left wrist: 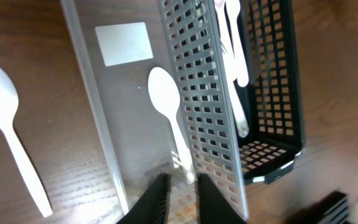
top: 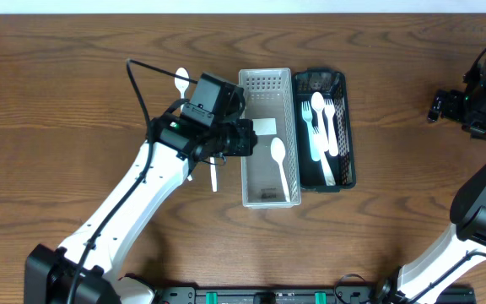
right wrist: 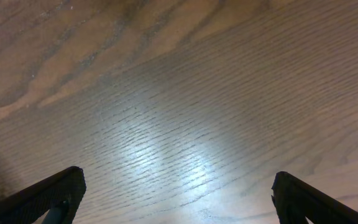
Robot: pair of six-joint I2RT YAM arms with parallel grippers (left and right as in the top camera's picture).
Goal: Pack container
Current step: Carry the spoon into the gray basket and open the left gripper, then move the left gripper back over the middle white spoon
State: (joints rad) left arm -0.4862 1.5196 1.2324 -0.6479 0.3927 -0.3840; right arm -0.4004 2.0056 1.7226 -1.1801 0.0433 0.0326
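A white perforated basket point(top: 268, 196) stands at mid-table with one white plastic spoon point(top: 279, 160) lying in it. In the left wrist view the basket point(left wrist: 92, 118) and that spoon point(left wrist: 165, 93) show too. My left gripper point(top: 241, 137) hovers over the basket's left side. Its fingers point(left wrist: 182, 190) are a narrow gap apart with nothing between them. A black basket point(top: 348, 135) to the right holds several forks and a spoon. My right gripper point(top: 437, 105) is wide open over bare wood point(right wrist: 179, 186) at the far right.
One white spoon point(top: 181, 80) lies on the table left of the white basket's far end. Another point(top: 213, 177) lies partly under my left arm and shows in the left wrist view point(left wrist: 8, 130). The black basket point(left wrist: 272, 93) touches the white one.
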